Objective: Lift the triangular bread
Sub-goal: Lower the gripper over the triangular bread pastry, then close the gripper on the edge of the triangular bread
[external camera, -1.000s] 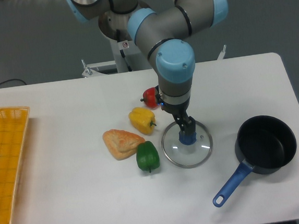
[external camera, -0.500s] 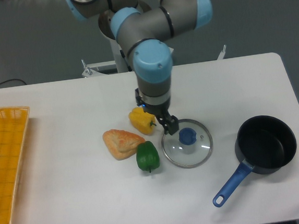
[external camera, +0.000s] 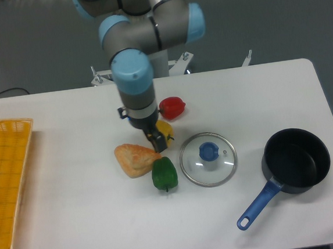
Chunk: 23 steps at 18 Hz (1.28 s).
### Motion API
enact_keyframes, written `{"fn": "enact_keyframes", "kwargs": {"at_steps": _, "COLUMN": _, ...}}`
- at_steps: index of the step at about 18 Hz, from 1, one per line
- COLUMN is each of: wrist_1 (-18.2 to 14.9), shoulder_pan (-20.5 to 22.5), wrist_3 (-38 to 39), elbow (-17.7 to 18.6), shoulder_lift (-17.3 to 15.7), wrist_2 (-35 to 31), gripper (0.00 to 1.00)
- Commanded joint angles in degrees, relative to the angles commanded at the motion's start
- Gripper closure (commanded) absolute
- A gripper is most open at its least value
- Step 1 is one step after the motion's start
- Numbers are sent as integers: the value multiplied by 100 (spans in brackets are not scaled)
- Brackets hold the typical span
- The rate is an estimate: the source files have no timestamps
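End effector (external camera: 157,141) pointing down just above the triangular bread's (external camera: 134,159) right edge, finger state unclear.

You're in robot lab, not kitchen: plain white counter (external camera: 256,87) mid-frame, bare grey wall behind, industrial arm (external camera: 141,33) bolted on metal stand at top centre, loose black cable (external camera: 0,92) trailing at upper left.

White table (external camera: 257,99) carries the triangular bread (external camera: 135,158), green pepper (external camera: 164,173), yellow pepper (external camera: 166,130) and red pepper (external camera: 172,107). Glass lid (external camera: 208,159) centre, dark saucepan (external camera: 294,163) right, yellow basket (external camera: 5,182) left
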<state>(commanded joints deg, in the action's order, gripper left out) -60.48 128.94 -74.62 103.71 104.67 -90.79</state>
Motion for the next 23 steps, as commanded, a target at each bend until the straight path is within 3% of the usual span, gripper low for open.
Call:
{"fn": "enact_keyframes", "kwargs": {"at_steps": 12, "wrist_1": 97, "shoulder_pan": -168, "wrist_3": -1107, "elbow": 70, "shoulder_lift": 361, "wrist_2": -97, "gripper": 0}}
{"fn": "enact_keyframes", "kwargs": {"at_steps": 23, "wrist_1": 405, "shoulder_pan": -106, "wrist_3": -1371, "elbow": 70, "shoulder_lift": 651, "wrist_2": -79, "gripper": 4}}
